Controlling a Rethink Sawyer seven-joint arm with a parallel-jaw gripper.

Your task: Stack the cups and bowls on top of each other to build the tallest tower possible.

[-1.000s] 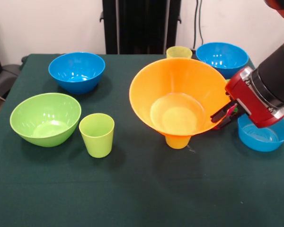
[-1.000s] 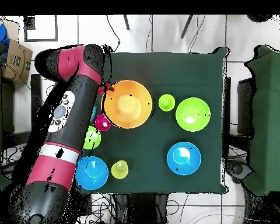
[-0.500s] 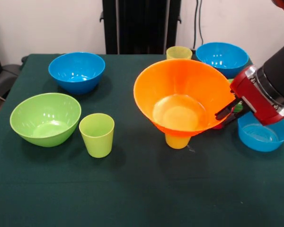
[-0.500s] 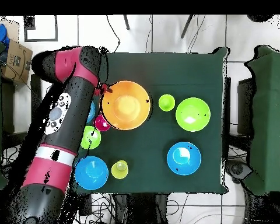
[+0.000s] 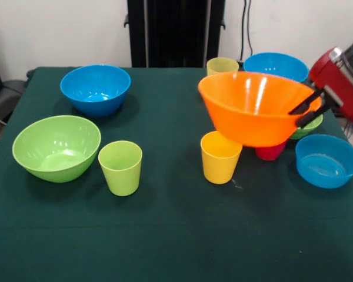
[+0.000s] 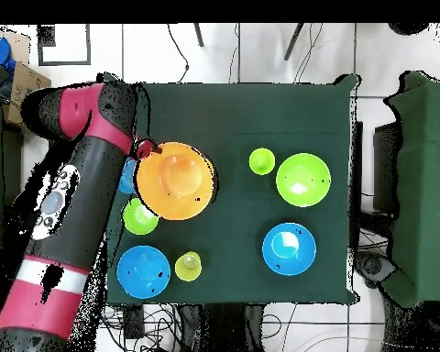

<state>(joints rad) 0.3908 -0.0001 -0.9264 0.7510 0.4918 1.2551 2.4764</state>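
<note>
1. My gripper [image 5: 309, 108] is clamped on the right rim of the orange bowl [image 5: 253, 108], one finger inside, one outside.
2. The bowl is off the table, above the red cup [image 5: 270, 151].
3. A second ago it sat tilted on the yellow cup [image 5: 220, 156]; that cup now stands bare.
4. No tower exists yet; I judge the bowl needs a flat base spot.

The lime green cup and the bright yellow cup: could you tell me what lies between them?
Nothing: in the front view, only bare green tablecloth separates the lime green cup from the bright yellow cup.
</note>
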